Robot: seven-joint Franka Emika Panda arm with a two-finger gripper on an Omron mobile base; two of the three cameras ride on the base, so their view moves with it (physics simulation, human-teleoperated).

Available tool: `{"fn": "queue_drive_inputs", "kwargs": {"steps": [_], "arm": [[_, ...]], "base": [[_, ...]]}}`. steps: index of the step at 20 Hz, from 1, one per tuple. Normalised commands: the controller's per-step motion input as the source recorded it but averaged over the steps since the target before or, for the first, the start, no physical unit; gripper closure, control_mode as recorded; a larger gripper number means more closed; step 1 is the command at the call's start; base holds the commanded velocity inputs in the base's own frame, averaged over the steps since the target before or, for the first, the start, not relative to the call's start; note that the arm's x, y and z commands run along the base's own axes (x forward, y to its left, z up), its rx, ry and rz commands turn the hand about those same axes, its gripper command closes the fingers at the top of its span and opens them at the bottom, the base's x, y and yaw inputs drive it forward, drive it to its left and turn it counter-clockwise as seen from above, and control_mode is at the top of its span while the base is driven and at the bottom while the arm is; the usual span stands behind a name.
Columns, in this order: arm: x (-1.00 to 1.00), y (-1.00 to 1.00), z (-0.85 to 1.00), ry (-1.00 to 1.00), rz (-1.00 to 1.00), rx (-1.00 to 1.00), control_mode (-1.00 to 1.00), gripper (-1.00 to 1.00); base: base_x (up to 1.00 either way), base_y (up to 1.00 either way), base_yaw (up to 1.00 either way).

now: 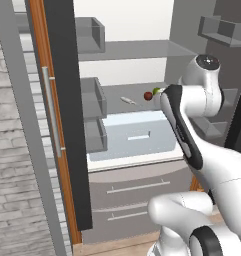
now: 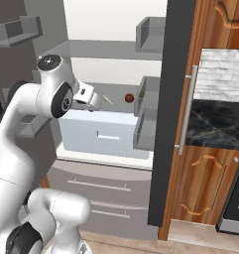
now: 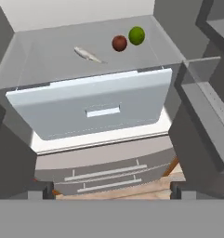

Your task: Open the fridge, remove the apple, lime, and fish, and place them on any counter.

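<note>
A pale grey brick wall (image 1: 12, 165) fills the left side of the left base view. In the right base view, warm brown wooden cabinets (image 2: 203, 188) with curved handles stand at the right, a whitish marbled backsplash (image 2: 221, 74) above them (the light is flat and even). Wood-toned floor (image 2: 200, 235) runs along the near edge.

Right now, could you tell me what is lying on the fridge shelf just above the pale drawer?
On the grey shelf lie the fish, the apple and the lime, the two fruits side by side. In the left base view, the arm covers most of the lime.
</note>
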Motion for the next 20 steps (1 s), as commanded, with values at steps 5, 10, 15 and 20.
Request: {"fn": "queue_drive_inputs", "kwargs": {"steps": [5,10,15,20], "arm": [[-0.35,0.09,0.0,0.07,0.01,-0.11,-1.0,-1.0],[-0.36,0.0,0.01,0.03,0.11,-0.08,-1.0,-1.0],[-0.35,0.0,0.0,0.0,0.12,-0.04,-1.0,-1.0],[-0.2,0.0,-0.02,-0.01,0.14,-0.01,-1.0,-1.0]], "base": [[0.0,0.0,0.0],[0.0,0.0,0.0],[0.0,0.0,0.0],[0.0,0.0,0.0]]}}
